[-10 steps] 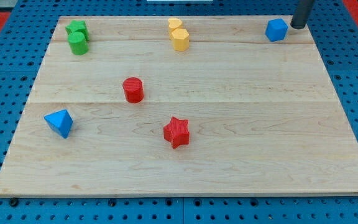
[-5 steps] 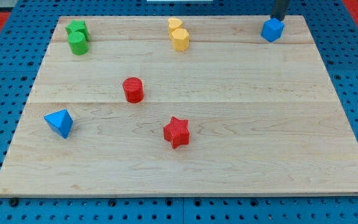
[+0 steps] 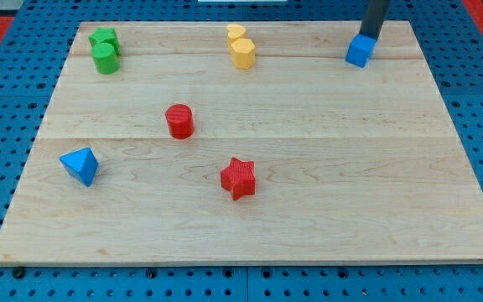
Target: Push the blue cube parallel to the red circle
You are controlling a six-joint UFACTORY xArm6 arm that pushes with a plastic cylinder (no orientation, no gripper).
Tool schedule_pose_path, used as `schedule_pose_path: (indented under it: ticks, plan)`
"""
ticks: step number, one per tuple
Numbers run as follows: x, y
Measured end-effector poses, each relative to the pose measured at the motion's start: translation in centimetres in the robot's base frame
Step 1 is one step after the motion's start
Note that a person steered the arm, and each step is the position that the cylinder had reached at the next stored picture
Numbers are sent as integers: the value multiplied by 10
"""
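The blue cube (image 3: 359, 52) sits near the top right of the wooden board (image 3: 309, 184). My tip (image 3: 367, 37) touches the cube's upper right side, coming down from the view's top. The red circle, a short red cylinder (image 3: 179, 121), stands left of the board's middle, well down and to the left of the cube.
A red star (image 3: 239, 178) lies below the middle. A blue pyramid-like block (image 3: 80, 165) is at the left. Two green blocks (image 3: 104, 49) sit at the top left, two yellow blocks (image 3: 241, 44) at the top middle. A blue pegboard surrounds the board.
My tip moved left from the board's top right corner to behind the blue cube, then down. The cube slid a little left and down and turned.
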State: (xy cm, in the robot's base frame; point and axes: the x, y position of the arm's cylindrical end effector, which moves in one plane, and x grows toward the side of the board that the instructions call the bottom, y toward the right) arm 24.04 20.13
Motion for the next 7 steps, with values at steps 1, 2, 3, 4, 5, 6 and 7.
schedule_pose_path:
  ticks: [1,2,3,4,5,6,7]
  plan:
    - [8,-8]
    - [22,-8]
    - [32,-13]
    - [46,-21]
    - [69,-32]
    - [103,-47]
    - [138,-57]
